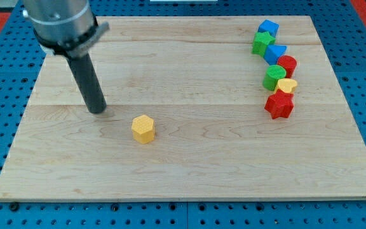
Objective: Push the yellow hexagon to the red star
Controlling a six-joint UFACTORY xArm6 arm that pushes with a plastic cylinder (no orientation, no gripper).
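My tip (97, 111) on the desk (189, 172) at frame left, a bare rod end effector holding nothing, yellow hexagon (143, 129) just lower right of it, apart, red star (279, 105) far right, ending a column of blue, green, red, yellow blocks.

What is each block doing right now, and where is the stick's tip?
My tip: on the board, up-left of the yellow hexagon, not touching it.
Yellow hexagon: alone, mid-board, far from the red star.
Red star: bottom of the cluster at the view's right, touching a small yellow block.
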